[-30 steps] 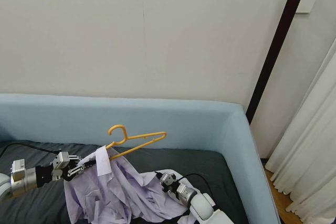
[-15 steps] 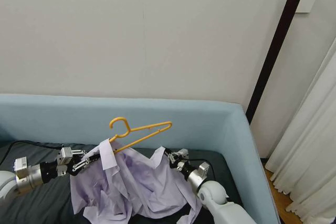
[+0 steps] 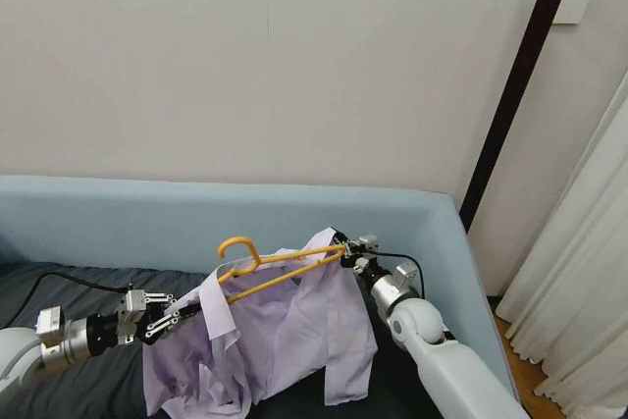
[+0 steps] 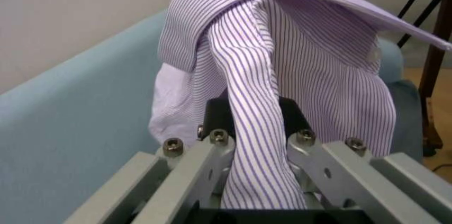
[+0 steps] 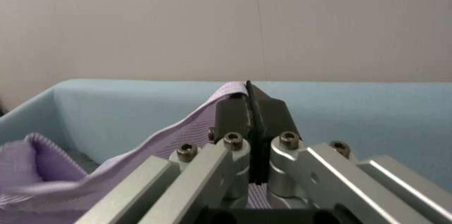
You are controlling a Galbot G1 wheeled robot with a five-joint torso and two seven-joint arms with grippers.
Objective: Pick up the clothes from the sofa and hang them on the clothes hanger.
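A striped shirt hangs above the sofa, half draped on a yellow hanger. The left claw pinches its collar; the right claw is clamped on the far shoulder. The risk: pulling apart may slide the hanger out, since neither claw plainly holds it, or the thin cloth may slip free.

White wall, dark upright post, pale curtain

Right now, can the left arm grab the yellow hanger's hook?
Probably not yet: the left gripper is shut on the shirt, though the hanger's hook sits bare just above it.
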